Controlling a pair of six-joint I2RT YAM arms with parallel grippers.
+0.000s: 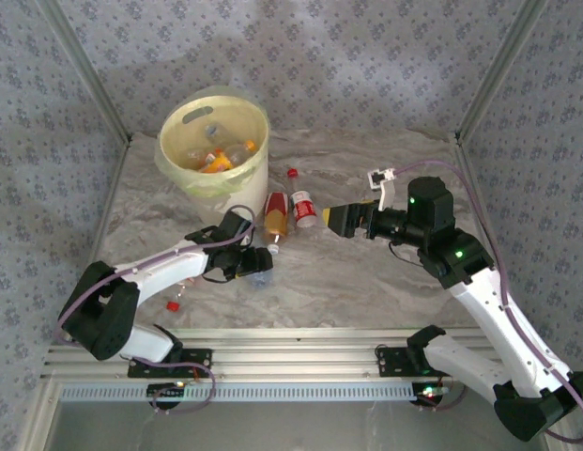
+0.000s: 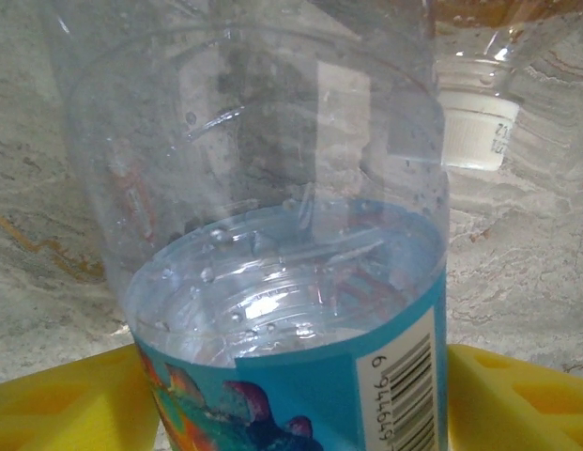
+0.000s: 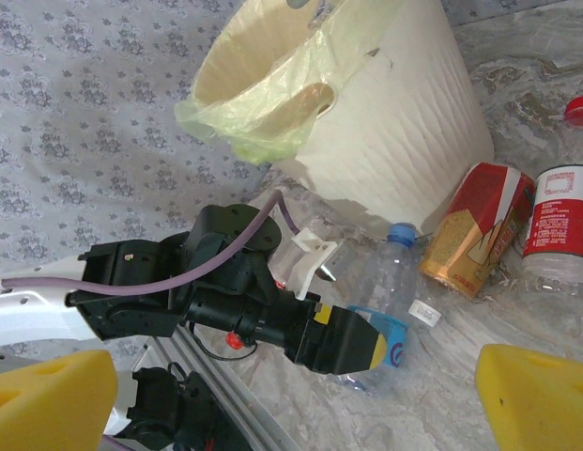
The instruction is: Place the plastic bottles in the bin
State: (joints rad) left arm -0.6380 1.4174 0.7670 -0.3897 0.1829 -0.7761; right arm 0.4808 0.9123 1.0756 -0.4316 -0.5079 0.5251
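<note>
Left hand (image 1: 256,264) straddles the blue-labelled bottle (image 2: 272,235) lying on the bench (image 1: 366,282) near the bin (image 1: 256,180); firm grasp cannot be confirmed. Right hand (image 1: 340,218) released. Advise clamping squarely mid-body; thin plastic may buckle.

Large round cream-yellow plastic bin (image 1: 253,178), pale yellow-green liner folded over the rim, stands far left on the grey marbled surface (image 1: 366,282). Several small crushed plastic bottles (image 1: 223,156) lie inside, orange and clear.

Right of the bin's base:
- red cap (image 1: 292,173) on the red-and-white-labelled bottle
- two bottles lying side by side: amber bottle with red-and-yellow label (image 1: 276,212) and clear bottle with red-and-white label (image 1: 304,209)

Left claw (image 1: 256,264) sits low over a clear bottle (image 1: 263,275) near centre; grip unclear from above. Right claw (image 1: 345,218) hovers just right of the labelled pair, pointing at them. Small red object (image 1: 174,305) lies beside the left arm.
</note>
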